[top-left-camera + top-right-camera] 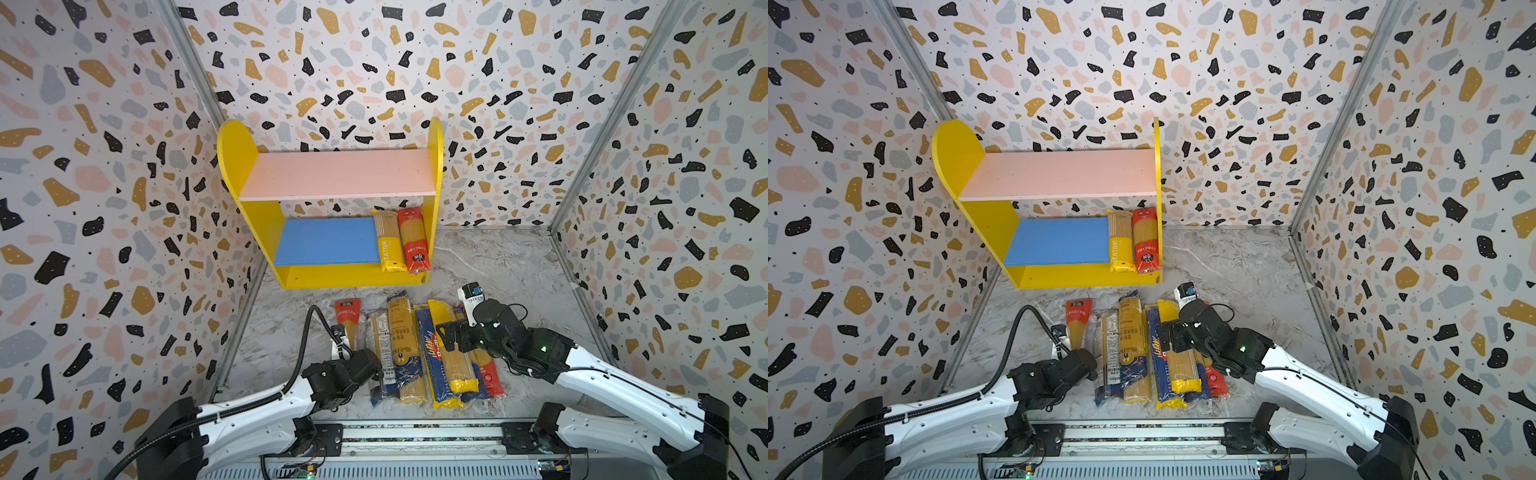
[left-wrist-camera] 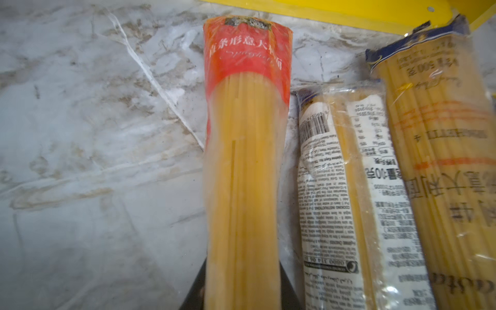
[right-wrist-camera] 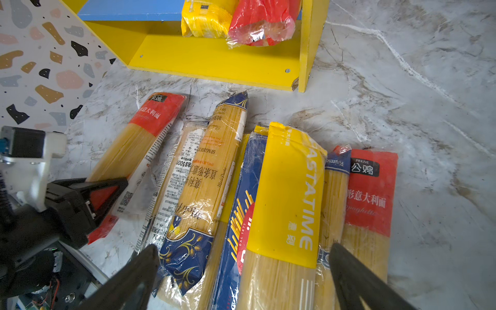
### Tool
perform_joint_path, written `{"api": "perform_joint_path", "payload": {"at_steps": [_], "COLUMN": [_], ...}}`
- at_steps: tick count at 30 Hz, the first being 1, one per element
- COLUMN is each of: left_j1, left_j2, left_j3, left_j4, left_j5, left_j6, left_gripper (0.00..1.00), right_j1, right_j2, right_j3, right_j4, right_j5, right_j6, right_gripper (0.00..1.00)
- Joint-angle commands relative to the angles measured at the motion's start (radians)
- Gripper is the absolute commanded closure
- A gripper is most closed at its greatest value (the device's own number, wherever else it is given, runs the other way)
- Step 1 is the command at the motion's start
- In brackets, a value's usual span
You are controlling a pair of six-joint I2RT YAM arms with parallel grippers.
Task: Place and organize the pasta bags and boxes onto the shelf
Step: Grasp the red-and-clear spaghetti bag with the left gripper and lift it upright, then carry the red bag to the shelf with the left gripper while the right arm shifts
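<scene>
Left gripper [image 3: 108, 198] is clamping the red-topped spaghetti pack [image 2: 241, 161], leftmost in the row before the shelf [image 1: 332, 278]; right gripper [image 3: 243, 248] is hovering, jaws spread wide, over the yellow PASTATIME pack [image 3: 284, 201].

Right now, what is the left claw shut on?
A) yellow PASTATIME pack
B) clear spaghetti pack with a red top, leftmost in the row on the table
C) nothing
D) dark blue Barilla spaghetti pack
B: in the left wrist view the left claw has its black fingers pressed on both sides of the clear red-topped spaghetti pack, the leftmost one lying on the marble table.
</scene>
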Motion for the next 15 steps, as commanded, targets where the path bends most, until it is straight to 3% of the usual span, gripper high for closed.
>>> {"api": "perform_joint_path", "payload": {"at_steps": [1,15], "left_j1": [-0.004,-0.004], "left_j2": [-0.049,-0.083], "left_j3": [0.111,0.321], "left_j4": [-0.017,-0.085], "left_j5": [-0.145,-0.223], "left_j6": [0.045,0.143], "left_gripper": [1.00,1.00], "right_j1": [-0.006,-0.010], "right_j2": [-0.004,-0.034], "right_j3": [0.046,0.056], "right_j4": [-0.002,-0.029], "right_j5": [0.004,0.019], "right_j6": [-0.014,-0.016], "right_gripper": [0.01,0.01]}}
